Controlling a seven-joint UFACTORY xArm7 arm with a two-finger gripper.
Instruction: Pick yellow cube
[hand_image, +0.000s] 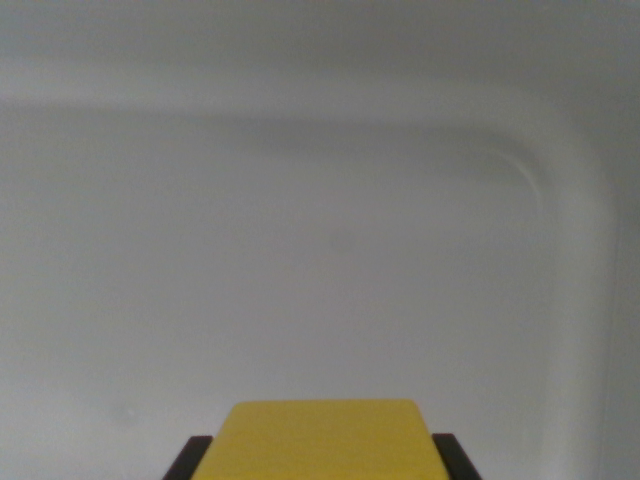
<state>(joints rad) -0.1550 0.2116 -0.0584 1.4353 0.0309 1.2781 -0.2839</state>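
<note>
The yellow cube (322, 440) fills the bottom centre of the wrist view, its flat top face towards the camera. Dark fingertips (190, 458) of my gripper (322, 462) show at both of its lower sides, pressed against it. The gripper is shut on the cube. The cube's lower part runs off the bottom edge of the picture.
Below lies a pale grey-white surface (300, 250). A raised rounded rim (575, 200) curves along the top and down the wrist view's right, like the edge of a tray or basin.
</note>
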